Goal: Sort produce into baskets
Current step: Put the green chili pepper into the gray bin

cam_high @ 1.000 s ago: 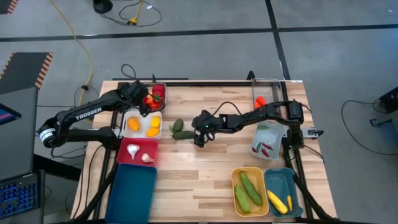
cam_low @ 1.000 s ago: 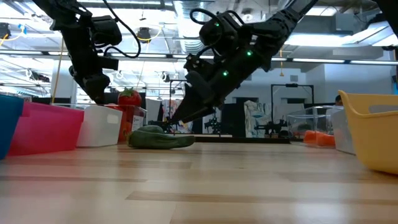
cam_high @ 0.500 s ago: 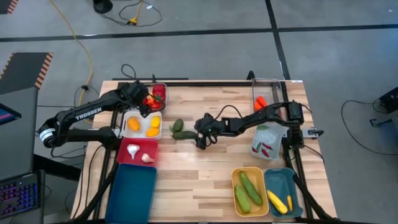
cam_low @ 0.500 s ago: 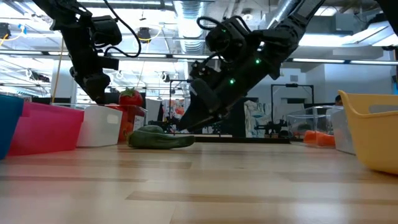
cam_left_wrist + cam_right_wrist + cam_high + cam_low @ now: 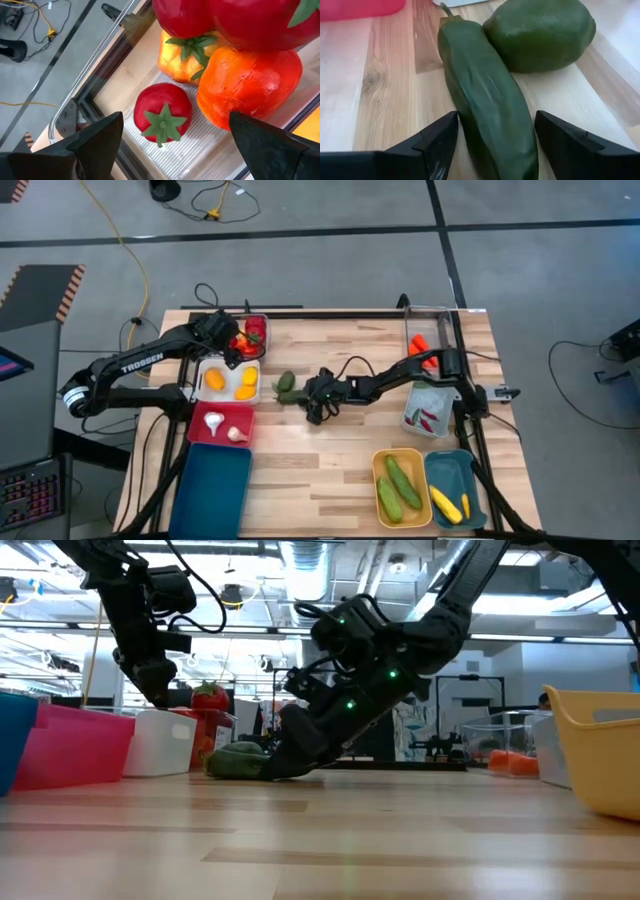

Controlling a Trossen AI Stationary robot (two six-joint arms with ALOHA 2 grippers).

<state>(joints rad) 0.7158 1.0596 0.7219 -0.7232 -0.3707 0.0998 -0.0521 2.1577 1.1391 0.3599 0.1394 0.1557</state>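
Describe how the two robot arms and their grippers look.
Both arms are dark, nearly black, jointed segments with thin black cables looping along them. The left arm bears white "TROSSEN" lettering on its forearm. The right arm shows small green indicator lights near its wrist. The left gripper and right gripper each have two flat, dark, wedge-shaped fingers.

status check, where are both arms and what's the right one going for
Right gripper low on the table, jaws open astride the long green pepper. Round green fruit touching it. Left gripper open over the tomato tray.
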